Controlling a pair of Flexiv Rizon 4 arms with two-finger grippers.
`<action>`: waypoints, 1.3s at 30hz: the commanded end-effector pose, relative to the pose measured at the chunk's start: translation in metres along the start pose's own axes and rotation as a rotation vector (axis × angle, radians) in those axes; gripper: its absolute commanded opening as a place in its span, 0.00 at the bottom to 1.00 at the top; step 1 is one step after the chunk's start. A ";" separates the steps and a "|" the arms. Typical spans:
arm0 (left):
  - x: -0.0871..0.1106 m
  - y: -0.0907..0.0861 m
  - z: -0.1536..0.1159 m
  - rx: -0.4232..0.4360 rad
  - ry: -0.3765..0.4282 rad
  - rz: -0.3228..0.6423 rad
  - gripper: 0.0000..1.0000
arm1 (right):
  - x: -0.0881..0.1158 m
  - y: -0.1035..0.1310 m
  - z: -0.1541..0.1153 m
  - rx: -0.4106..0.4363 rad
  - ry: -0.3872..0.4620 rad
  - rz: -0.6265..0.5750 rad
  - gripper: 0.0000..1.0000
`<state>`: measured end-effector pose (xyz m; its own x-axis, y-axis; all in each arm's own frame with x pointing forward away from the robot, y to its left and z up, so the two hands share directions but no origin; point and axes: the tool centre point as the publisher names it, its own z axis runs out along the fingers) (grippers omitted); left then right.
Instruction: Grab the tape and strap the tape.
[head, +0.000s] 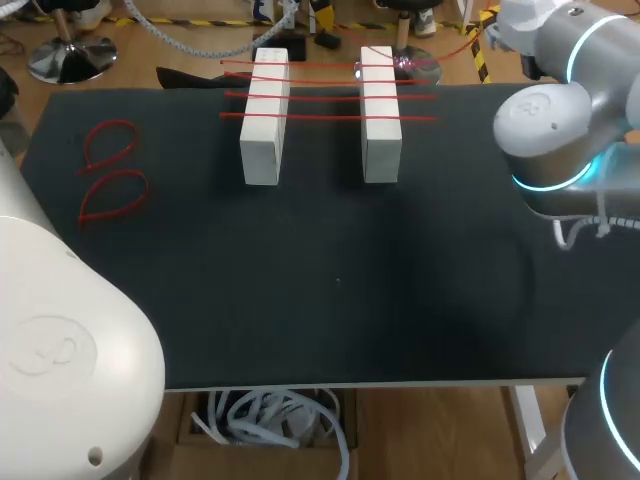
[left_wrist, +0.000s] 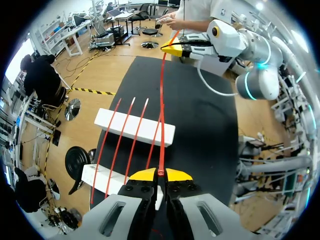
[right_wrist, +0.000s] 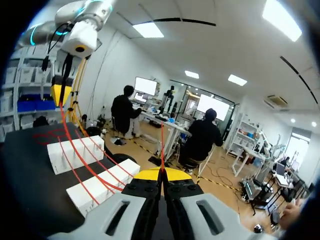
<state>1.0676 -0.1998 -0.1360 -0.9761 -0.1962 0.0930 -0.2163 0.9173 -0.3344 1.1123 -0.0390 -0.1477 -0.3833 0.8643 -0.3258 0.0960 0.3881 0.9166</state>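
Note:
In the left wrist view my left gripper (left_wrist: 161, 172) is shut on one end of a thin red strap (left_wrist: 162, 110). The strap sags in a slack curve to my right gripper (left_wrist: 172, 48), shut on its far end. In the right wrist view my right gripper (right_wrist: 161, 171) pinches the strap (right_wrist: 161, 145), and a red length curves up to the left gripper (right_wrist: 61, 94). In the head view several red straps (head: 330, 97) lie across both blocks (head: 265, 115); my left gripper's yellow fingertip shows at the top edge there.
Two looped red straps (head: 112, 170) lie at the left end of the black table mat (head: 330, 290). My right arm's elbow (head: 550, 130) hangs over the right edge, and my left arm's housing (head: 60, 350) fills the near left corner.

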 end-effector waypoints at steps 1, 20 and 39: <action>0.000 0.000 -0.001 -0.004 0.000 -0.001 0.00 | -0.004 0.006 -0.004 0.155 0.029 -0.021 0.00; 0.000 0.000 -0.001 -0.004 0.000 -0.001 0.00 | 0.001 0.006 0.006 0.329 0.032 -0.299 0.00; 0.000 0.000 -0.001 -0.004 0.000 -0.001 0.00 | 0.000 0.012 0.010 0.262 0.095 -0.487 0.00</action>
<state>1.0676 -0.1998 -0.1360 -0.9761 -0.1962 0.0931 -0.2163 0.9173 -0.3345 1.1237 -0.0316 -0.1431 -0.5121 0.5408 -0.6673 0.0094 0.7804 0.6252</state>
